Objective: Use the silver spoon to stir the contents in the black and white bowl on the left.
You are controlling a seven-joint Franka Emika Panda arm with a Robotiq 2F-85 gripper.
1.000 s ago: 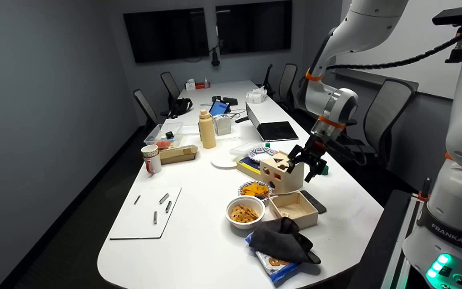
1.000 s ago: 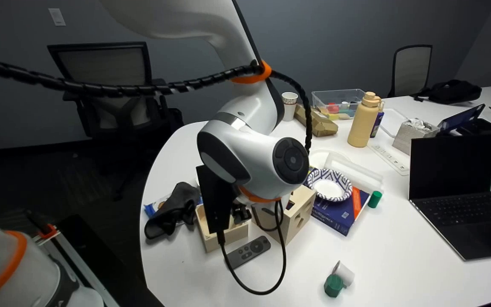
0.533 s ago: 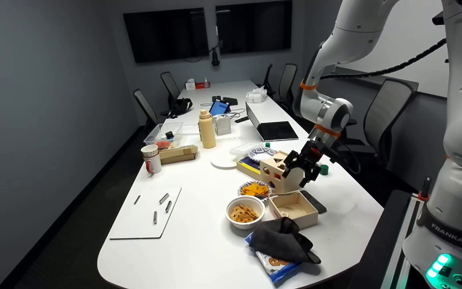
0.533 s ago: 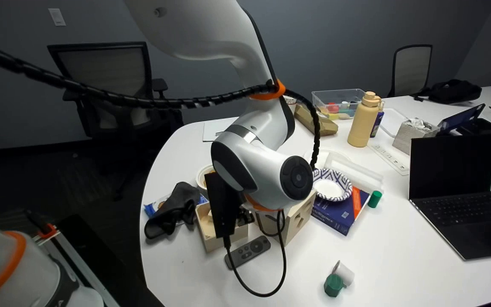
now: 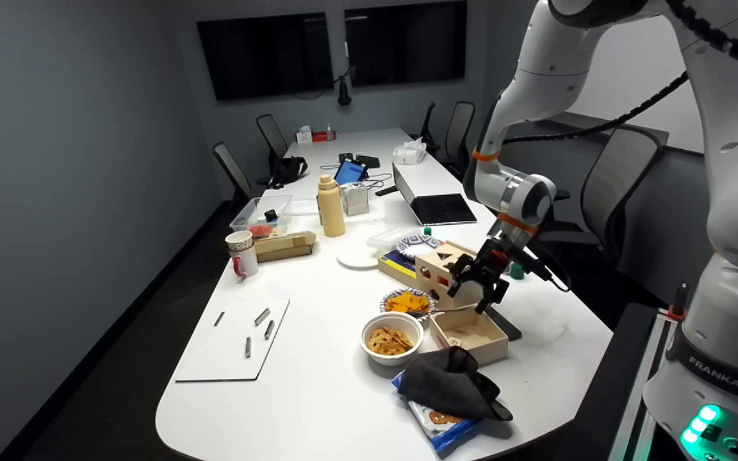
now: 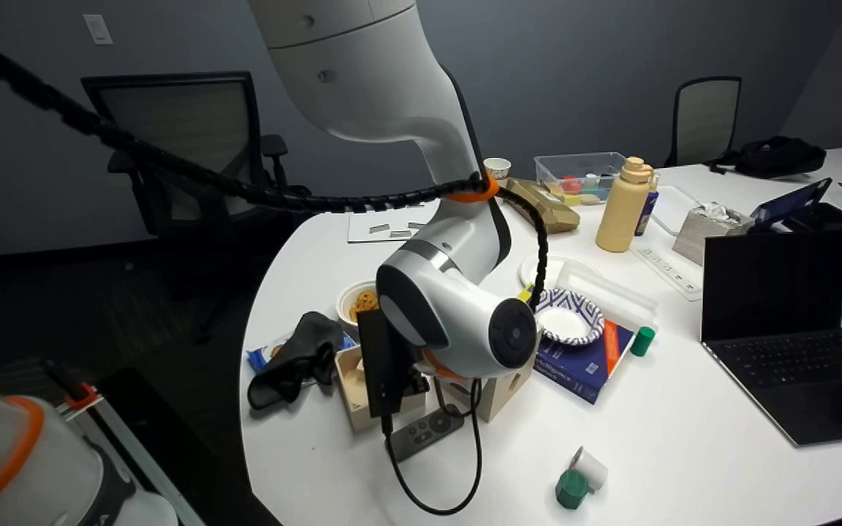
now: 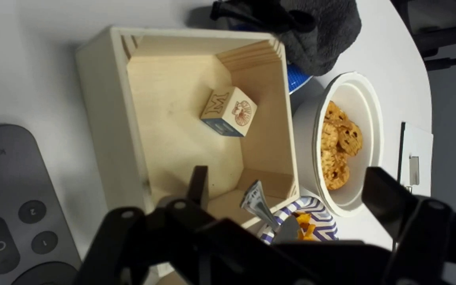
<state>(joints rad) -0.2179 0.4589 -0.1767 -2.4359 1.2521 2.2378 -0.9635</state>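
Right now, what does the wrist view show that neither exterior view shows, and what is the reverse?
Only the wrist view shows legibly the letter M on the alphabet block and digits on the remote control.
Only the exterior views show the tan bottle and open laptop.
All share the open wooden box, white bowl of pretzel-like crisps and dark cloth. In the wrist view and in an exterior view appear orange chips in the patterned paper bowl and the silver spoon.

1. In an exterior view, the end effector (image 5: 466, 299) hangs near the shallow wooden box (image 5: 491, 352), jaws apart.
2. The silver spoon (image 5: 438, 312) reaches from the patterned bowl (image 5: 384, 303) of orange chips (image 5: 407, 301) toward the box.
3. Just beside the patterned bowl stands a white bowl (image 5: 386, 360).
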